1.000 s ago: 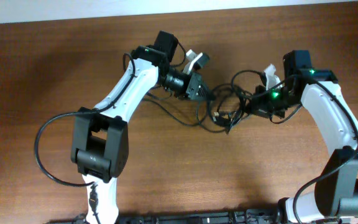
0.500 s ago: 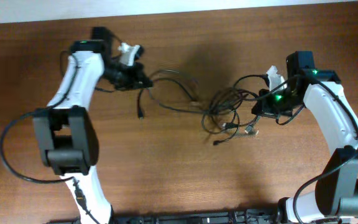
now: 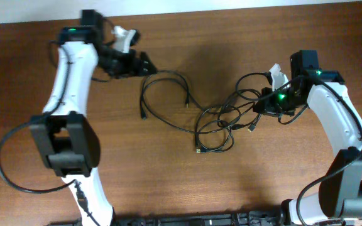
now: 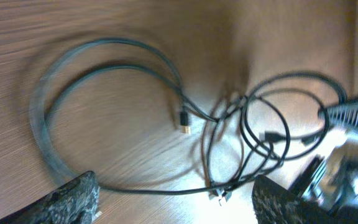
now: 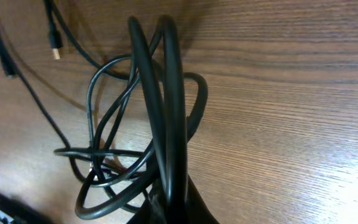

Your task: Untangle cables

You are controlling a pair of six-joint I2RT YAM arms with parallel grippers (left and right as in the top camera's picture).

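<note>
**Cables spread across the table centre, one bundle pinched on the right**

The cables [image 3: 224, 117] are seen as thin black cords lying on the middle of the table [image 3: 168, 188]. A dense tangle of loops sits right of centre. A wider, looser loop is drawn out from it toward the upper left of the overhead frame. In the left wrist view the cables [image 4: 42, 124] are shown as a large double loop on the left, joined to smaller crossed loops on the right, and a plug end [image 4: 184, 124] lies between them.

The right gripper [image 3: 264, 104] is closed on several strands at the right edge of the tangle. In its wrist view the cables [image 5: 166, 124] are seen gathered and clamped at the right gripper [image 5: 169, 208], and the strands are lifted off the wood.

The left gripper [image 3: 145, 64] is held at the upper end of the loose loop with its fingers [image 4: 73, 198] spread wide. Nothing is seen clamped in it.

The left arm [image 3: 71, 81] is stretched up the left side and bent rightward at the top. The right arm [image 3: 335, 113] is raised along the right side, with its wrist turned left.

The table is of brown wood grain, and a pale strip [image 3: 231, 5] runs along the top edge.
</note>
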